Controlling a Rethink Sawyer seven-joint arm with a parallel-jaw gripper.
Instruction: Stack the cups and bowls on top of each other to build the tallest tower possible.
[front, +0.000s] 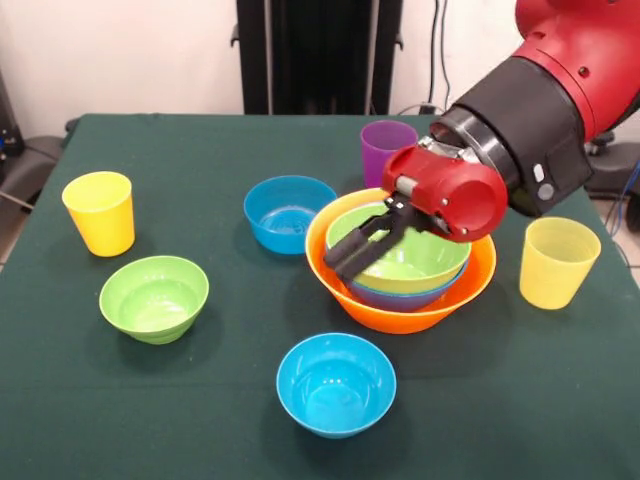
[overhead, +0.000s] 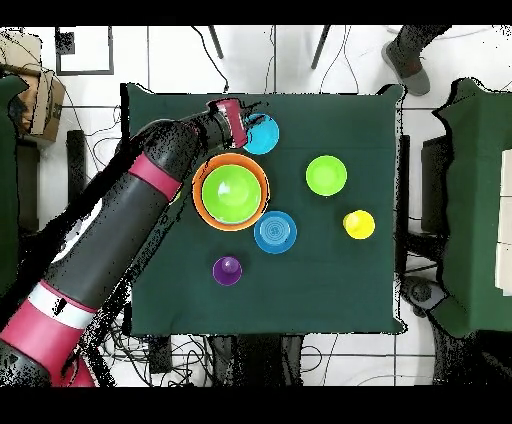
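The gripper (front: 345, 262), fingers pressed together, hides part of the tower's (front: 400, 300) green bowl (front: 420, 255).

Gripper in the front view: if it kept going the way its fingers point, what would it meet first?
Most likely the table. The gripper slants down to the left, away from the tower; depth is unclear, so it might meet the loose green bowl first.

claw (front: 347, 258) over tower (front: 400, 262), loose bowls and cups on table (front: 230, 420)

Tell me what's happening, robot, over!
Gripper empty, fingers close together, over the tower's rim. Tower: orange bowl, blue bowl, green bowl nested. Two small blue bowls, small green bowl, three cups loose. Nothing in the way.
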